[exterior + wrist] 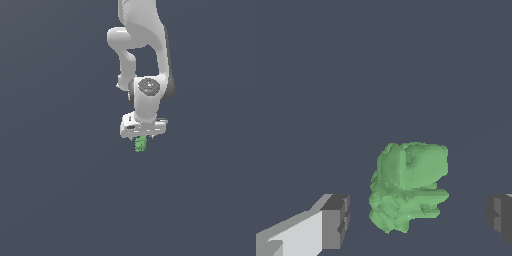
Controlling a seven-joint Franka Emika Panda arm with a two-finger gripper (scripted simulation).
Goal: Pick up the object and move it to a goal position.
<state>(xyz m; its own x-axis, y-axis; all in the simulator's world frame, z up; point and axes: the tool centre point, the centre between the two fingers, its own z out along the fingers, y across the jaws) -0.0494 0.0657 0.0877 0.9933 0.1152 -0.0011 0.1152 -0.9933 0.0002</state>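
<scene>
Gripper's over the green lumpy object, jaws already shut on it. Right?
Not quite. The gripper is over the green lumpy object, but the jaws are open, not shut on it. The wrist view shows one finger and the other finger each standing clear of the object, with a gap on both sides.

No kitchen, no lab, no workshop here: this is looking like a bare simulated scene. Flat slate-grey is filling both views edge to edge, with no wall, floor line or furniture showing. The white arm (145, 60) is rendering smooth and shaded like a computer model, hanging down from the top of the exterior view. The bright green lump (141, 144) is showing blocky, faceted surfaces in the wrist view, another sign of a simulator's render rather than a real room.
</scene>
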